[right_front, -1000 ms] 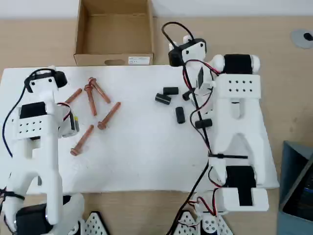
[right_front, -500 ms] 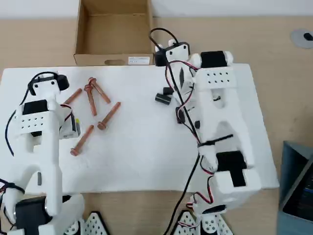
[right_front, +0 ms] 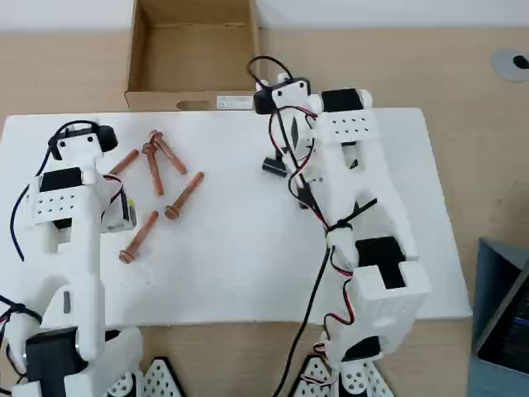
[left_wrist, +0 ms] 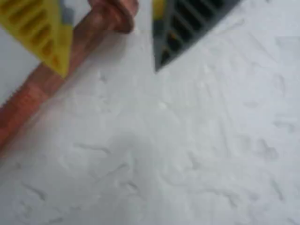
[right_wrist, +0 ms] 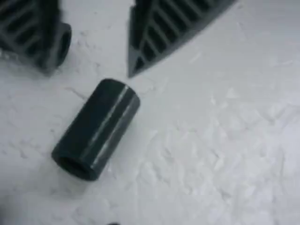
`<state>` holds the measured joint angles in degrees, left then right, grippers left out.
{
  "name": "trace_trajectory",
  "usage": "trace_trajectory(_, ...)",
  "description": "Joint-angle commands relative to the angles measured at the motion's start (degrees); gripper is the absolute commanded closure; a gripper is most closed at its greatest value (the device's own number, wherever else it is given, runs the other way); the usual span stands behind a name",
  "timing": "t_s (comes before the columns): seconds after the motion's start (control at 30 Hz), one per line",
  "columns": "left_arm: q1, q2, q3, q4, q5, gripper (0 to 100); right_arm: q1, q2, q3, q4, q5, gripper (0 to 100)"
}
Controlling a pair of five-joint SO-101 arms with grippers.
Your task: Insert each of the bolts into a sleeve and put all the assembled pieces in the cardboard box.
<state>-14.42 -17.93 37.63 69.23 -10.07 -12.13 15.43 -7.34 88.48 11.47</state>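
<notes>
Right arm [right_front: 355,165] now sits nearer the cardboard box [right_front: 190,101] — right gripper [right_wrist: 89,70] gapes empty by a black sleeve [right_wrist: 96,129].
Likely light, rigid, slick — pinch across its barrel; left gripper [left_wrist: 110,72] spread wide astride a bolt [left_wrist: 47,89].

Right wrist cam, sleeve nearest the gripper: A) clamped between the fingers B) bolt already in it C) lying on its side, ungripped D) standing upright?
C: the sleeve lies on its side on the white mat, bore empty, and not between the fingers of the open right gripper.
</notes>
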Motion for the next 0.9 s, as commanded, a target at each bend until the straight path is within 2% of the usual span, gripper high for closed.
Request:
trace_trajectory(0.0,-0.1,-0.1,-2.8,-0.7,-0.4,86,-0.7,-0.1,-0.1,-0.5,-0.4,85.0)
trace_trajectory(0.23,-0.1,-0.1,-2.6,-0.7,-0.4,86,-3.0,0.0,4.0,-4.2,-0.4,85.0)
trace_trajectory(0.87,-0.1,-0.1,-2.5,-0.5,-0.4,86,-2.7,0.9,15.7,-16.2,-0.1,85.0)
